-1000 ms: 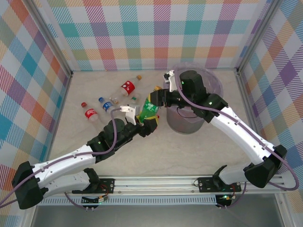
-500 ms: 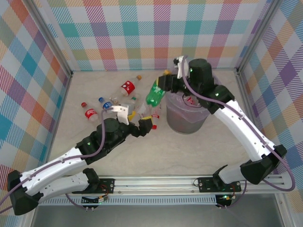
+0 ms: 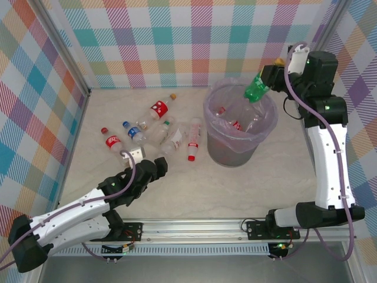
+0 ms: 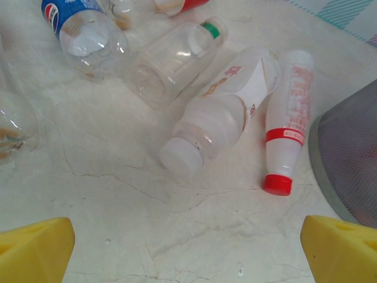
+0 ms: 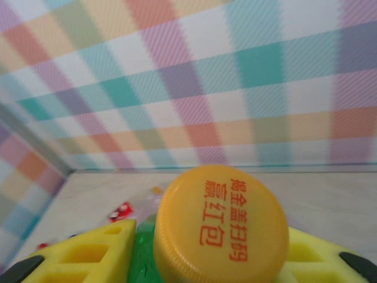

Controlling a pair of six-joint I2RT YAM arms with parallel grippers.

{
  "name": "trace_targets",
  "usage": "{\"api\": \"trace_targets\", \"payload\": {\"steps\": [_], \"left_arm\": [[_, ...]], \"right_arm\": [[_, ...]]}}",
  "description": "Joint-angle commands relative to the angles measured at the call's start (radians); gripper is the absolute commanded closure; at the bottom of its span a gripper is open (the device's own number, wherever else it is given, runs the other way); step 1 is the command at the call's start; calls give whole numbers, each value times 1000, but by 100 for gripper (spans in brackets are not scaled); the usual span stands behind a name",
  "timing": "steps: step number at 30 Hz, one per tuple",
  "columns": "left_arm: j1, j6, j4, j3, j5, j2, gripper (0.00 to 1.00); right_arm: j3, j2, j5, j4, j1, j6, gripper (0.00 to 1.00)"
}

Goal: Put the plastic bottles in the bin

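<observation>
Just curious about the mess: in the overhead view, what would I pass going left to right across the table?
Leftmost red-labelled bottle, blue-labelled bottle, white bottle with red cap, bin.

1. Yellow cap [image 5: 221, 227] of the green bottle [image 3: 255, 89]: red Chinese print, "揭金盖扫码" beside "赢红包".
2. Blue-label bottle [image 4: 82, 32]: round red-white-blue logo, no legible words.
3. White bottle [image 4: 287, 118]: red print, unreadable.
</observation>
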Motion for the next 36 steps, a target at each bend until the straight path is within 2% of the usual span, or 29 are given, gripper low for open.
{"api": "trace_targets", "payload": {"steps": [1,9,12,14,16,20,23,25,31,36], "left_arm": [[14,27,32,37,17,48,2],[17,10,63,9,26,59,2],[20,25,25,29,22,59,2],[21,64,0,50,17,57,6],[21,108,-29,76,4,55,10],[54,140,-144,137,-82,50,10],[129,157,-211,156,-116,29,9],[230,163,-214,141,-91,-1,6],[599,176,-117,75,139,-33,0],[750,190,-88,97,237,93,0]], "right_arm": [[-15,48,29,-72,6,-68,63],[-204,88,-136,42,8,32,60],[-276,92,-160,76,7,57,59],[-313,87,-171,95,8,69,58],[-327,87,-175,94,9,78,50],[-277,91,-191,50,8,67,37],[-240,69,-174,8,5,66,25],[-242,31,-164,10,5,89,21],[-322,-116,-252,76,5,155,20],[-390,-264,-335,72,4,165,20]]}}
